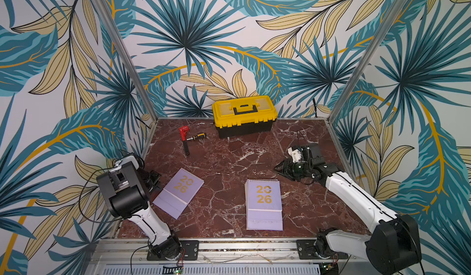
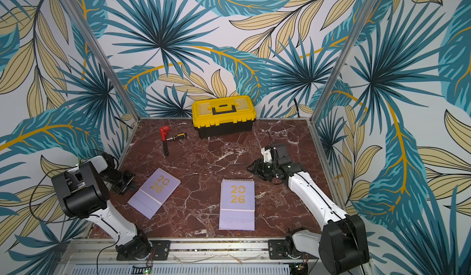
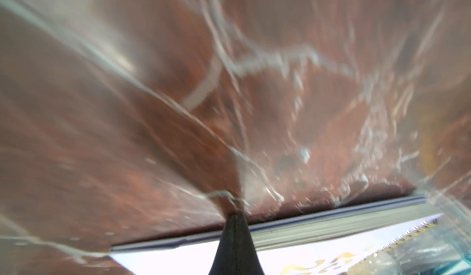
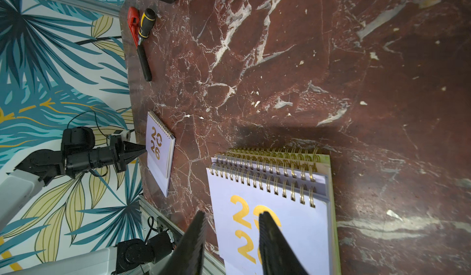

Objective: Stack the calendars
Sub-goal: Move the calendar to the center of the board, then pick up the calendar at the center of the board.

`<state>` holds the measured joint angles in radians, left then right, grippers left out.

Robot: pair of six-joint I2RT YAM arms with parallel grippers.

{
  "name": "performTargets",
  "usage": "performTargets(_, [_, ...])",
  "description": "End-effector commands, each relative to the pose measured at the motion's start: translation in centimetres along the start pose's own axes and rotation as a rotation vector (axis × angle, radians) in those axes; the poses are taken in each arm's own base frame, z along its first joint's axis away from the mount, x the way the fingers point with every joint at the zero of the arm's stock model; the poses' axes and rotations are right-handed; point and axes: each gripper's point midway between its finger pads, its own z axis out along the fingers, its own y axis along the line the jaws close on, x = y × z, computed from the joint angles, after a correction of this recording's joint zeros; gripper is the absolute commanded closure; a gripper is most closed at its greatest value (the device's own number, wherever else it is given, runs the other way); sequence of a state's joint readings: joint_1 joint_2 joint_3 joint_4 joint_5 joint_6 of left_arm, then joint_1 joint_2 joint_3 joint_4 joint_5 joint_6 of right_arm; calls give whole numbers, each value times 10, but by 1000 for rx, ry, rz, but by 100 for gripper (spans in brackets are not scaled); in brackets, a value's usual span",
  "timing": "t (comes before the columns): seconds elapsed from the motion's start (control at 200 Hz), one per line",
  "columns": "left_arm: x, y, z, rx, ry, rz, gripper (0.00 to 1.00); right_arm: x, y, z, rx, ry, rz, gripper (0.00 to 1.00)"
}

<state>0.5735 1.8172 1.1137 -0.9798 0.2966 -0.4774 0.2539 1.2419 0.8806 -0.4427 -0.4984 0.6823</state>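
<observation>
Lower centre: stack of lavender-topped spiral-bound calendars (image 1: 264,205), long axis up-frame, spirals uppermost; count unclear. One lavender calendar (image 1: 178,193), lower left, slants, spiral upper-right. At its edge, left gripper (image 4: 144,149) closed, empty; right gripper (image 4: 232,214) part-open, empty.

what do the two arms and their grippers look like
Both arms match: the left arm and right arm have white links with a thin black line along them, bulky black joint housings and black bases. A loose black cable loops beside the left one. The left gripper and right gripper have black, tapering, wedge-shaped fingers.
</observation>
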Motion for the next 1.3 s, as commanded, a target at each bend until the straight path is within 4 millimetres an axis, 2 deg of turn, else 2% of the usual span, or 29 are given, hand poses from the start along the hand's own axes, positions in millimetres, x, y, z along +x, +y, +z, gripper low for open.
performTargets(0.0, [27,-4,14,12,71,1,100,0,14,1,-40,-15,-2,63])
performTargets(0.215, [59,-22,19,51,113,37,100,7,43,21,-55,16,-38,62])
performTargets(0.361, [81,-40,25,74,143,76,100,16,71,42,-55,40,-55,61])
performTargets(0.531, [103,-51,27,74,142,133,100,31,101,69,-19,47,-46,57])
performTargets(0.761, [112,-58,12,130,82,162,100,61,134,116,-1,40,-6,45])
performTargets(0.776, [112,-59,11,135,77,163,100,73,141,120,-3,59,-21,44])
performTargets(0.831, [113,-62,7,155,69,170,100,84,147,132,8,77,-21,40])
performTargets(0.921, [110,-66,1,167,44,193,100,99,149,151,32,95,2,38])
performTargets(1.016, [103,-73,-5,172,12,234,100,110,146,164,52,90,28,37])
performTargets(1.292, [84,-70,3,98,-24,295,100,123,124,173,169,31,72,33])
